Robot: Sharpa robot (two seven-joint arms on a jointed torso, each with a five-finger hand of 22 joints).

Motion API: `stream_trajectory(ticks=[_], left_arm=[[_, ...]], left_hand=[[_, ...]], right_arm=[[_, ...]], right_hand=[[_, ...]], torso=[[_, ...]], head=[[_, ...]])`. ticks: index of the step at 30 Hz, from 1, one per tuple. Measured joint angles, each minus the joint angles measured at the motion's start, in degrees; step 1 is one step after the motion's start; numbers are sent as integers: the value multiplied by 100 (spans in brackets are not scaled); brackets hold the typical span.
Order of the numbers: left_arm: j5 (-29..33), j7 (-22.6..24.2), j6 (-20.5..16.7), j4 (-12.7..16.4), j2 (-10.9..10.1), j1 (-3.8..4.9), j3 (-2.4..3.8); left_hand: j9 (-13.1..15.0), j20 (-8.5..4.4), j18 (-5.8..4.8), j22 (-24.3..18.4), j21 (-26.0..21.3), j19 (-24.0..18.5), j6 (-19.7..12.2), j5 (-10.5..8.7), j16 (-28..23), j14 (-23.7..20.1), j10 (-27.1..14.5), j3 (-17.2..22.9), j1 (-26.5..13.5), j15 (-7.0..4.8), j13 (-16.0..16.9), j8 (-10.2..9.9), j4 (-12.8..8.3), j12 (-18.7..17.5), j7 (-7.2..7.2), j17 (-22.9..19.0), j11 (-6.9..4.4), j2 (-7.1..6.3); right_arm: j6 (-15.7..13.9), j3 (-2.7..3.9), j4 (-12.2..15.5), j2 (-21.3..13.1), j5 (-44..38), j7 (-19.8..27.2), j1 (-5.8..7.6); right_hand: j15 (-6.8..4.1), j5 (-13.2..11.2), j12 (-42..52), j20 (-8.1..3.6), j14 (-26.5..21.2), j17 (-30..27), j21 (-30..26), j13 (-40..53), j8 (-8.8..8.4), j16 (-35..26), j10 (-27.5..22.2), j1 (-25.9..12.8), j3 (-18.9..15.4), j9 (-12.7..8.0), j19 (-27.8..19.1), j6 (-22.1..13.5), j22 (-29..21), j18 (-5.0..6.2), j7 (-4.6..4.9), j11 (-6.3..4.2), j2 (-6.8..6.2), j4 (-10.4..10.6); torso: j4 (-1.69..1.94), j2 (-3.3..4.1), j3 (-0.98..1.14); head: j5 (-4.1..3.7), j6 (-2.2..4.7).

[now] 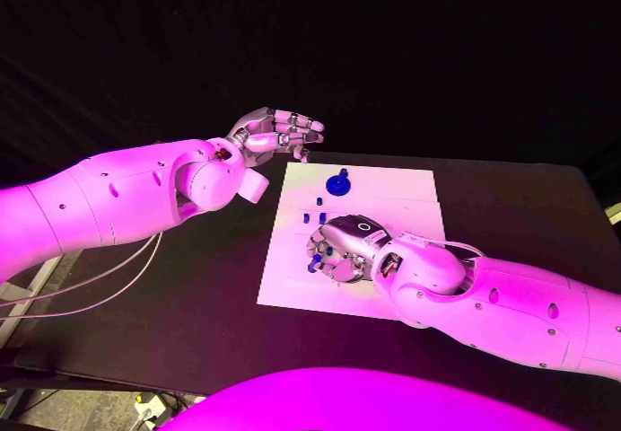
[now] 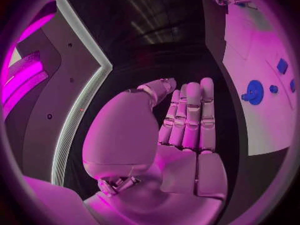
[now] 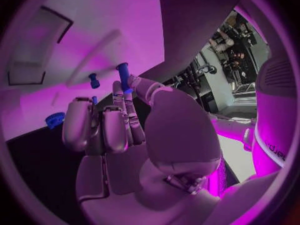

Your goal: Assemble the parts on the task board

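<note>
the right hand (image 1: 347,247) is hovering low over the near half of the task board (image 1: 401,202), palm down, with its fingers curled downward. in the right wrist view the right hand (image 3: 119,130) is pinching one slim blue peg (image 3: 123,77) between its thumb and a fingertip, the peg standing out beyond the fingertips toward the board surface; whether the peg tip is touching the board cannot be told. the task board is a flat white rectangular plate lying in the middle of the black table (image 1: 518,206), its long side running away from the robot. in the head view, one small blue part (image 1: 316,261) is showing just beside the right hand's fingers at the near left part of the board. farther along, two short blue pegs (image 1: 313,216) are standing side by side near the left edge, with one more small blue piece (image 1: 319,199) just beyond them. nearer the far edge, one round blue disc part (image 1: 337,185) with a small knob is lying on the board. beyond the far left corner of the board, the left hand (image 1: 277,131) is hanging above the table, holding nothing, with its fingers extended and lying pressed together side by side in the left wrist view (image 2: 187,117).
</note>
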Motion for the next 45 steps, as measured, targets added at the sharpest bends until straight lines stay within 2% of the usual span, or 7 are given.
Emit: stream_trajectory(ticks=[3, 13, 15, 25, 33, 36, 45], left_arm=[[0, -3, 3, 2, -4, 0, 0], [0, -18, 11, 8, -27, 0, 0], [0, -20, 12, 9, -31, 0, 0], [0, -26, 11, 21, -50, 0, 0], [0, -36, 12, 20, -54, 1, 0], [0, -42, 13, 17, -54, 1, 0], [0, -53, 21, 16, -54, 1, 0]], left_hand=[[0, 0, 0, -3, 0, 0, 0, 0, 0, 0, 1, 0, 0, 0, 1, 0, 0, 37, 0, 0, 0, 0], [0, 0, 0, -4, 0, 0, 0, 0, 0, 0, 1, 0, 0, 0, 1, 0, 0, 38, 0, 0, 0, 0], [0, 0, 0, -4, 0, 0, 0, 0, 0, 0, 0, 0, 0, 0, 2, 0, 0, 38, 0, 0, 1, 0], [1, 0, 0, -4, 0, 0, 0, 0, 0, 0, 1, 0, 0, 0, 1, 0, 0, 38, 0, 0, 0, 0], [1, 0, 0, -19, 0, 0, -1, 0, 0, 0, -50, 0, -21, 0, 2, 0, 0, 38, 0, 0, 28, 21], [1, 0, 0, -19, 0, 0, -1, 0, 0, 0, -69, 0, -60, 0, 2, 0, 0, 38, 0, 0, 9, 60], [1, 0, 0, -20, 0, 0, -1, 0, 0, 0, -70, 0, -59, 0, 2, 0, 0, 38, 0, 0, 9, 60]], right_arm=[[-39, 0, -2, 23, 0, -2, 0], [83, -1, -37, 41, -11, -83, 0], [122, -6, -45, 47, -13, -92, 0], [302, -27, -76, 74, -24, -115, -7], [85, -35, -57, 75, -74, -96, -24], [-27, -36, -43, 71, -111, -99, -28], [-146, -36, -19, 45, -239, -213, -36]], right_hand=[[57, 5, 1, 0, 59, 0, 0, 91, 0, 0, 41, -156, 1, 29, 0, -21, 0, 1, 19, -21, -52, 1], [58, 5, -2, 1, 57, 0, -1, 95, -46, 23, 50, -158, 1, 32, 0, -120, 0, 1, 21, -12, -54, 1], [58, 5, -3, 2, 57, 0, -1, 117, -80, 23, 49, -260, 2, 32, 0, -129, 0, 1, 29, -12, -156, 1], [58, 5, -47, 2, 57, 0, -1, 129, -80, 23, 48, -262, 2, 31, 0, -195, 0, 1, 33, -12, -158, 1], [55, 5, -41, 1, 56, 0, -1, 261, -79, 44, 193, -261, 88, 34, 1, 43, 0, 1, -96, -81, -156, -85], [-37, 4, -12, -4, -32, 1, 0, 266, -73, 44, 295, -260, 76, 33, 4, 165, 0, 1, -158, -165, -155, -97], [-108, 3, 55, -74, 37, 47, 4, 386, -65, 66, 319, -261, -8, 36, 72, 199, 0, 0, -192, -176, -82, -181]], torso=[[0, 0, 0], [-2, 1, 2], [-2, 1, 2], [-2, 3, 5], [-1, -1, 5], [1, -3, 5], [-2, -3, 3]], head=[[1, 0], [2, 0], [-1, 0], [3, 0], [7, 0], [10, 0], [34, 0]])
